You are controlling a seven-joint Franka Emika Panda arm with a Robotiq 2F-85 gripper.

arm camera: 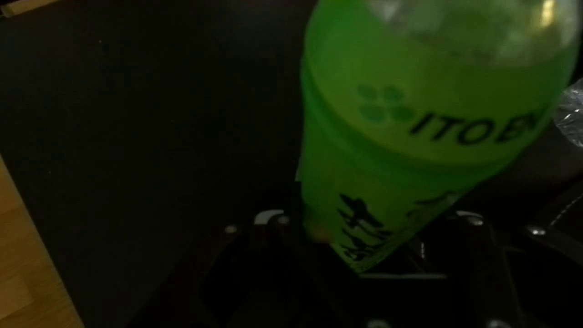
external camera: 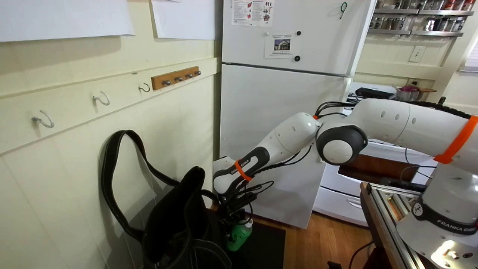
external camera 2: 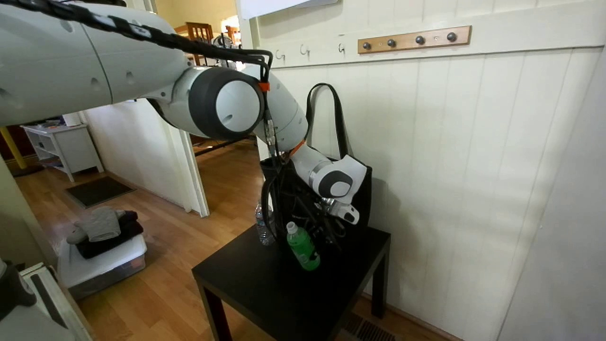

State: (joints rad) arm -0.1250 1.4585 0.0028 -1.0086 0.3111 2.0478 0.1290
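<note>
A green bottle with a white cap is tilted in both exterior views. My gripper is shut on it, with the dark fingers on either side of its label in the wrist view. The bottle fills much of that view, its lettering facing the camera. Whether its base touches the black table I cannot tell. Right behind the hand stands a black tote bag, its mouth open and a strap up against the wall. A clear plastic bottle stands on the table beside the bag.
Wall hooks and a wooden peg rack are fixed above the bag. A white fridge rises behind the arm, with a stove next to it. A storage bin with folded clothes is on the floor.
</note>
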